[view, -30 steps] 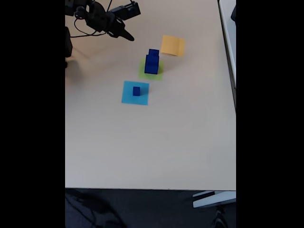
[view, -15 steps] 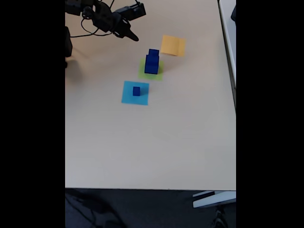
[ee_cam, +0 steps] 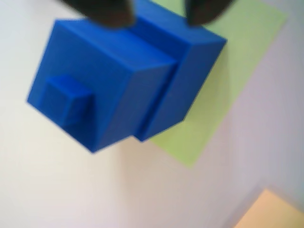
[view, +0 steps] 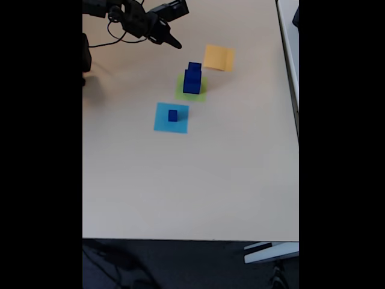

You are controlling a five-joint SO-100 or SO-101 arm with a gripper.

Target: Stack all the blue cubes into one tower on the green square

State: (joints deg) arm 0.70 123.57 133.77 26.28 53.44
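Pale surface carries a tower of blue cubes on the green square near its far edge; another cube waits on the light-blue square. Whether the pincer is spread cannot be told. Descending carelessly could topple the tower.

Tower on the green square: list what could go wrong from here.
1. The tower already carries stepped cubes, with a tiny one on top in the wrist view; a nudge might topple it.
2. One small cube sits on the light-blue square close to the tower, so reaching for it may brush the stack.
3. The gripper hangs near the tower; a low sweep could clip it.
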